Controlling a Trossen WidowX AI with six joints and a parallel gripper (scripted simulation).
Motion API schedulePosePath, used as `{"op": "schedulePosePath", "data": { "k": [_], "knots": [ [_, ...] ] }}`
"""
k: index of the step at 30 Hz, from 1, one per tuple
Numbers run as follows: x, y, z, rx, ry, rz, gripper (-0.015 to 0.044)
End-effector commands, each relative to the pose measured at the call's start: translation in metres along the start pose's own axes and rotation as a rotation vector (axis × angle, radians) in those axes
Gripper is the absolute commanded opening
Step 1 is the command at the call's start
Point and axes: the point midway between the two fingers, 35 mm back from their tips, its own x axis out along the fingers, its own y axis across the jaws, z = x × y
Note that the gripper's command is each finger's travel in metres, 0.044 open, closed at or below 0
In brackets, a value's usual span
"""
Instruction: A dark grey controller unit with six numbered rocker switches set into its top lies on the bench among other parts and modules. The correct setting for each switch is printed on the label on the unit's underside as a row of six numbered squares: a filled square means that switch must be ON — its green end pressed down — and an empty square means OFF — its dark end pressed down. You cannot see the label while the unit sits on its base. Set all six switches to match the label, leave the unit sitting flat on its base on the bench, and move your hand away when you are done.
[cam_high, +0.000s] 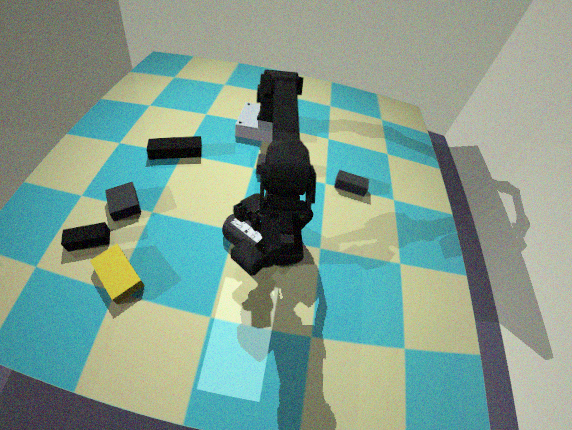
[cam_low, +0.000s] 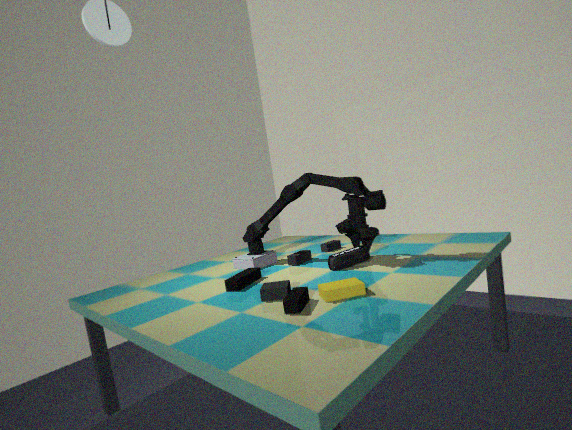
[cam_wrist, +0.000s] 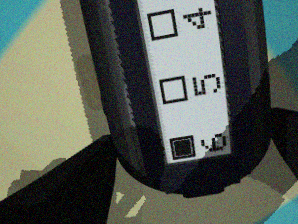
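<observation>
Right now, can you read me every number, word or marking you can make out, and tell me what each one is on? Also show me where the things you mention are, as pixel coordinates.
"4", beside an empty square, on the white label (cam_high: 246, 230) (cam_wrist: 195, 55) of the dark grey controller unit (cam_high: 231, 232) (cam_low: 345, 260) (cam_wrist: 117, 65).
"5", beside an empty square, same label.
"6", beside a filled square, same label.
The label's remaining print is too small to read from the top.
</observation>
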Motion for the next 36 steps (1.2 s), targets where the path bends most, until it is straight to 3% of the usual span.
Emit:
{"op": "schedulePosePath", "data": {
  "k": [1, 36],
  "knots": [
    [-0.01, 0.001, 0.001, -0.001, 0.009, 0.012, 0.0336],
    [-0.025, -0.001, 0.012, -0.001, 0.008, 0.012, 0.0336]
  ]
}}
